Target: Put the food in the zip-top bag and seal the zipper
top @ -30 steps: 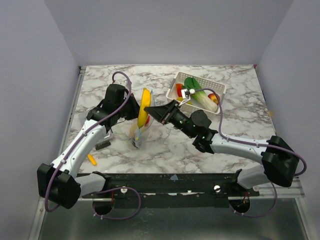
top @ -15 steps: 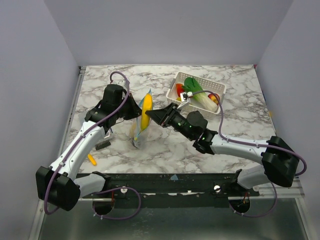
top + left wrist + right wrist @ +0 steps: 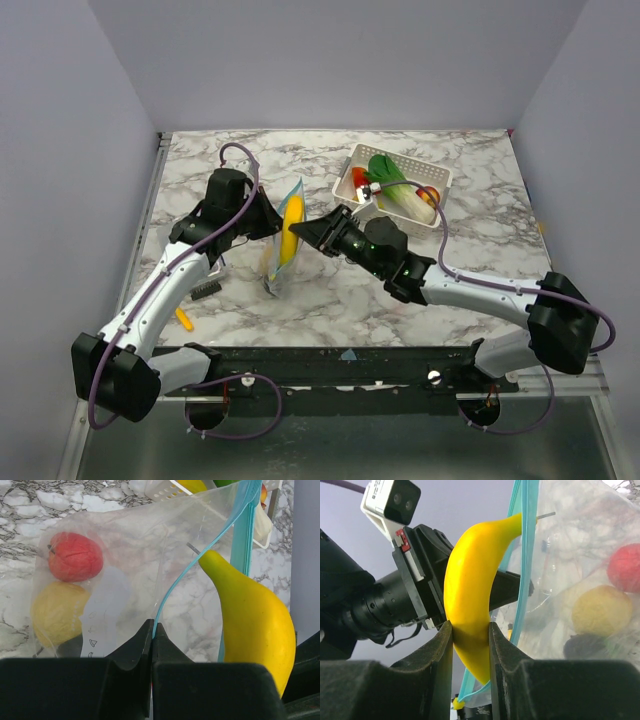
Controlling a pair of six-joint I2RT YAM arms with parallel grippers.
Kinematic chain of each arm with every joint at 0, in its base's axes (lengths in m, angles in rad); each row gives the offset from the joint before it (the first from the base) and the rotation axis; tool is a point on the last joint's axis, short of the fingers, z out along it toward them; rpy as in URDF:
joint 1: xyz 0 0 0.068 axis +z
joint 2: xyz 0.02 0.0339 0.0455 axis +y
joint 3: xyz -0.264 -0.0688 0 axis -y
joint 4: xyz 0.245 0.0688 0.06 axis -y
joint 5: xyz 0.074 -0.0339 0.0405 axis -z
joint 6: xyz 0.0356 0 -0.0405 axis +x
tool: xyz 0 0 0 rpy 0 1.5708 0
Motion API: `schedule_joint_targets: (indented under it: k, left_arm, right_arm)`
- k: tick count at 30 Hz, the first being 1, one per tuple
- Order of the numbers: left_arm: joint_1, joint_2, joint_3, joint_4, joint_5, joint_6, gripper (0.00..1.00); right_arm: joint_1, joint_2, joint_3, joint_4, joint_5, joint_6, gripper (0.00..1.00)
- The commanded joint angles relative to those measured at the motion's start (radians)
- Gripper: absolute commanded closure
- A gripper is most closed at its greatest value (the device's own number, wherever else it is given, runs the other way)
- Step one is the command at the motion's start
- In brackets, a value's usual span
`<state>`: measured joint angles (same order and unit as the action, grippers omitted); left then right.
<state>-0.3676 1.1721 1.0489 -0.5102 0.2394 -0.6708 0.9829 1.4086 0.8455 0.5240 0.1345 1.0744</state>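
The clear zip-top bag (image 3: 277, 255) hangs upright at mid-table, its light blue zipper (image 3: 243, 535) open. My left gripper (image 3: 152, 628) is shut on one side of the zipper edge and holds the bag up. My right gripper (image 3: 470, 630) is shut on a yellow banana (image 3: 472, 595), whose tip pokes into the bag's mouth; it also shows in the top view (image 3: 290, 228) and the left wrist view (image 3: 250, 620). Inside the bag lie a red fruit (image 3: 75, 556), a yellow fruit (image 3: 59, 612) and a dark piece (image 3: 585, 645).
A white perforated basket (image 3: 430, 180) at the back right holds green, red and white toy foods. A small orange piece (image 3: 183, 318) and a dark object (image 3: 205, 288) lie on the marble table (image 3: 480, 250) near the left arm.
My right gripper has moved down with the banana, bringing its tip into the bag's mouth. The left gripper has kept hold of the zipper edge, and the bag's top has shifted slightly.
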Motion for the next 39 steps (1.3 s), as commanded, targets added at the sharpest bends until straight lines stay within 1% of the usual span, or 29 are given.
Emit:
schedule_joint_targets:
  k: [1, 4, 13, 21, 25, 26, 27, 30, 32, 34, 39]
  left_arm:
    - [0.008, -0.032, 0.002, 0.014, -0.006, 0.005, 1.00]
    - [0.007, -0.037, -0.002, 0.013, -0.003, 0.002, 1.00]
    - [0.008, -0.054, -0.007, 0.016, -0.027, 0.000, 1.00]
    - [0.007, -0.053, -0.012, 0.015, -0.022, 0.004, 1.00]
    - [0.007, -0.052, -0.012, 0.014, -0.020, 0.005, 1.00]
    - [0.007, -0.053, -0.014, 0.013, -0.019, 0.005, 1.00]
    - [0.007, -0.053, -0.013, 0.014, -0.021, 0.005, 1.00]
    - [0.007, -0.054, -0.013, 0.014, -0.024, 0.007, 1.00]
    - [0.007, -0.051, -0.012, 0.013, -0.025, 0.009, 1.00]
    - [0.007, -0.051, -0.012, 0.013, -0.026, 0.011, 1.00]
    - [0.007, -0.049, -0.011, 0.010, -0.046, 0.022, 1.00]
  right_arm:
    - [0.008, 0.016, 0.060, -0.084, 0.048, 0.079, 0.98]
    - [0.008, 0.031, 0.088, -0.130, 0.062, 0.135, 0.95]
    - [0.008, 0.063, 0.160, -0.312, 0.075, 0.204, 0.93]
    - [0.007, 0.086, 0.180, -0.329, 0.106, 0.208, 0.83]
    - [0.008, 0.100, 0.193, -0.325, 0.101, 0.212, 0.81]
    - [0.008, 0.103, 0.194, -0.326, 0.099, 0.213, 0.78]
    - [0.007, 0.105, 0.199, -0.331, 0.098, 0.215, 0.70]
    - [0.008, 0.116, 0.241, -0.421, 0.103, 0.203, 0.42]
    - [0.008, 0.122, 0.278, -0.488, 0.104, 0.177, 0.33]
    - [0.007, 0.121, 0.290, -0.521, 0.106, 0.151, 0.30]
    - [0.008, 0.104, 0.299, -0.604, 0.116, 0.085, 0.30]
